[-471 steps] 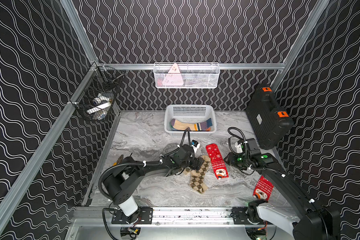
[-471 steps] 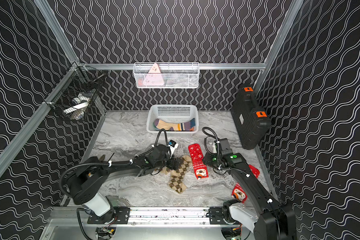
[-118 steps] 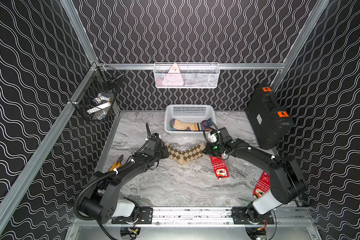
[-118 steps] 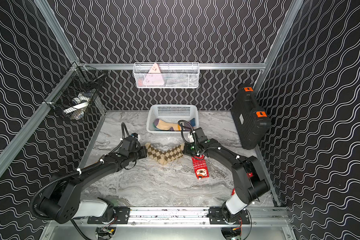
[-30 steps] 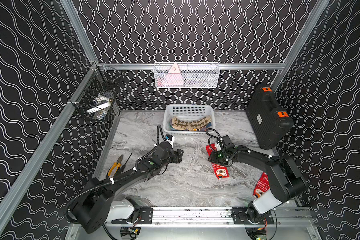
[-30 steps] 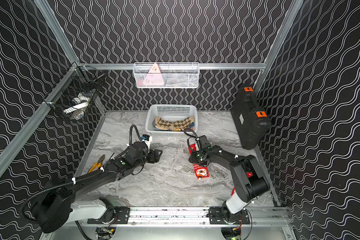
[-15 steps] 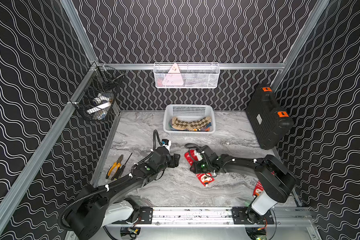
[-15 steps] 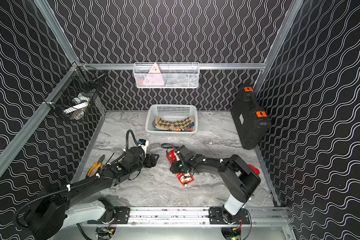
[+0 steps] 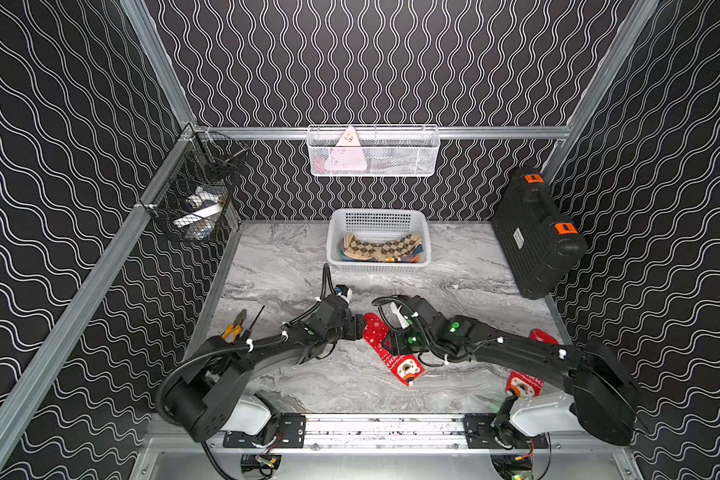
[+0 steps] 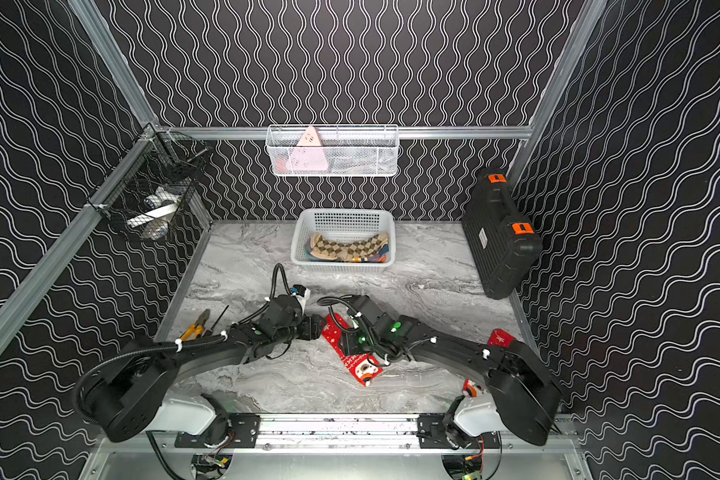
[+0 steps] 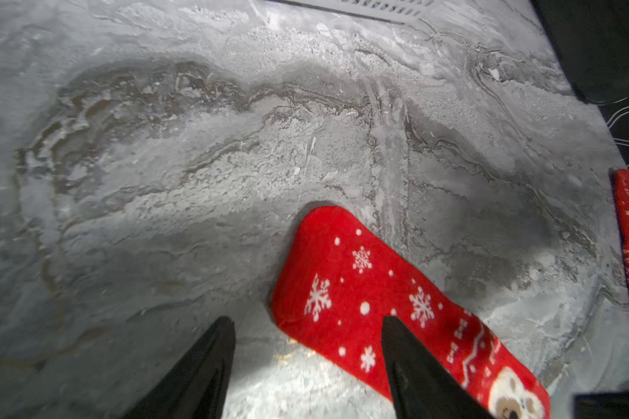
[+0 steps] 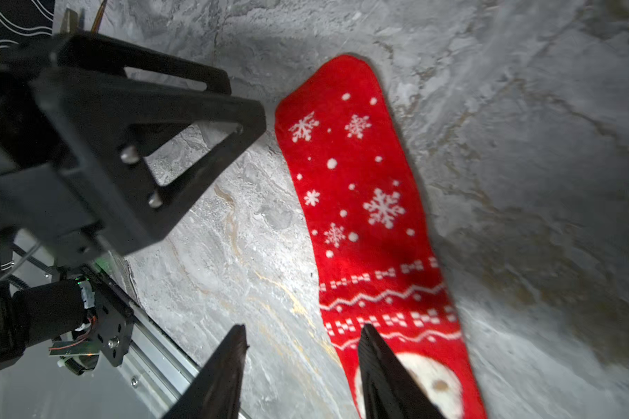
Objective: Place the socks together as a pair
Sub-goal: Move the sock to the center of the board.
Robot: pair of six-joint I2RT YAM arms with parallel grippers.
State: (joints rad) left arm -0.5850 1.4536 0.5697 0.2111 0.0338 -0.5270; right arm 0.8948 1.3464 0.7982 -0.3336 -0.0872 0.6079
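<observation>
My two arms stretch low over the table (image 9: pixel 287 266), left gripper (image 11: pixel 305 319) and right gripper (image 12: pixel 302 326) both open and empty, flanking one red Christmas sock (image 9: pixel 375 334) lying flat. A second red sock (image 9: pixel 524 382) lies partly under my right arm; argyle socks (image 9: pixel 381 249) lie in the basket (image 9: pixel 377 218).

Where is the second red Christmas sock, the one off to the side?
In both top views the second red sock lies by the table's right edge, partly hidden under the right arm.

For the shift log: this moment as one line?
left jaws: open, empty | right jaws: open, empty | red sock: lying flat between them | second red sock: apart, by right arm's base
</observation>
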